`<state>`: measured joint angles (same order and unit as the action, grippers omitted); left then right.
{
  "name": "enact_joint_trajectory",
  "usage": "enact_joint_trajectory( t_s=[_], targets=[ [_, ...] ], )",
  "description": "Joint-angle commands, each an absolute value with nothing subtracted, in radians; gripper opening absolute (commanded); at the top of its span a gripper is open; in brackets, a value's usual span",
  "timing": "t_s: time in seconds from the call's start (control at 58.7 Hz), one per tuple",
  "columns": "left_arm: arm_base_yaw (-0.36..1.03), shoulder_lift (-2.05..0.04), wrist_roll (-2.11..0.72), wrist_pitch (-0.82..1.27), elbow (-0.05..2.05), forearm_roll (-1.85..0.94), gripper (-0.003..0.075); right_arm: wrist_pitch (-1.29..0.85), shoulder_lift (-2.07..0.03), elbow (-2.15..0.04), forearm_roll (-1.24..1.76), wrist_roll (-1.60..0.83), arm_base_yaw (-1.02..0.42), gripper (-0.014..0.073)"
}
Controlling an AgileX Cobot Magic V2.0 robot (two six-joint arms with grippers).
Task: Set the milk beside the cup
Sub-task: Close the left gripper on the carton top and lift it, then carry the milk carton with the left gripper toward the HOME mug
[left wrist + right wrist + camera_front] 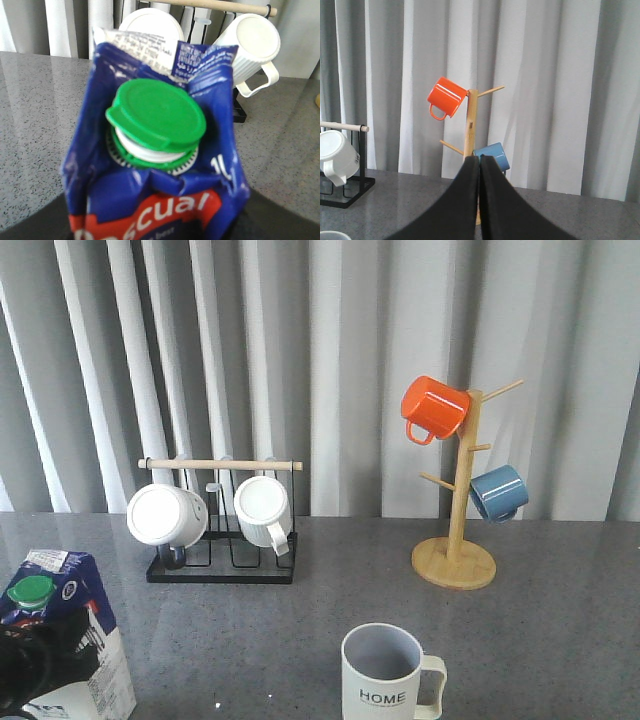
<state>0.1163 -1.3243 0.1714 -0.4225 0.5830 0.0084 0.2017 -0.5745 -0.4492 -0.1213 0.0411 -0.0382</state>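
Milk: the milk stands at the table's near-left corner, well apart from the cup, so the carry is judged not yet done.
Left gripper: the left gripper sits against the carton's lower side, clasping it.
Right gripper: the right gripper is pinched closed on nothing, held off the table, probably kept clear.
Cup: upright near the front, handle turned right, bare table to its left for the carton.

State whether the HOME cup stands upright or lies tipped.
Upright: the HOME cup sits on its base on the table, mouth facing up, handle at its side.
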Motion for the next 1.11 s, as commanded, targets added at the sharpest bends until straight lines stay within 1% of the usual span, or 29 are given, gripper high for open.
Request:
enact_joint_trajectory(
  t_s=[0.0, 0.085, 0.153, 0.477, 0.613, 0.716, 0.852, 0.971, 1.09],
  targets=[
    [0.123, -1.304, 0.179, -0.507, 0.618, 0.000, 0.0084, 0.270, -0.573, -0.476, -0.128, 0.037, -0.033, -0.0011],
    [0.123, -1.304, 0.179, -0.507, 0.618, 0.000, 0.0025, 0.270, -0.573, -0.476, -0.128, 0.037, -0.033, -0.0011],
    [0.123, -1.304, 0.179, -0.510, 0.618, 0.000, -0.0007, 0.270, -0.573, -0.476, -0.128, 0.037, -0.033, -0.0011],
    [0.123, -1.301, 0.154, -0.528, 0.618, 0.000, -0.0007, 0.270, -0.573, -0.476, -0.128, 0.037, -0.033, -0.0010],
    [0.172, -1.287, 0.115, -0.614, 0.618, -0.137, -0.0007, 0.270, -0.573, -0.476, -0.128, 0.037, -0.033, -0.0010],
    [0.248, -1.287, -0.037, -0.688, 0.618, -0.292, -0.0007, 0.270, -0.573, -0.476, -0.128, 0.037, -0.033, -0.0010],
    [0.384, -1.291, -0.322, -0.761, 0.632, -0.513, -0.0007, 0.270, -0.573, -0.476, -0.128, 0.037, -0.033, -0.0009],
    [0.497, -1.310, -0.578, -0.776, 0.709, -0.768, -0.0007, 0.270, -0.573, -0.476, -0.128, 0.037, -0.033, -0.0008],
    [0.578, -1.343, -0.798, -0.783, 0.806, -0.996, -0.0007, 0.270, -0.573, -0.476, -0.128, 0.037, -0.033, -0.0008]
  ],
)
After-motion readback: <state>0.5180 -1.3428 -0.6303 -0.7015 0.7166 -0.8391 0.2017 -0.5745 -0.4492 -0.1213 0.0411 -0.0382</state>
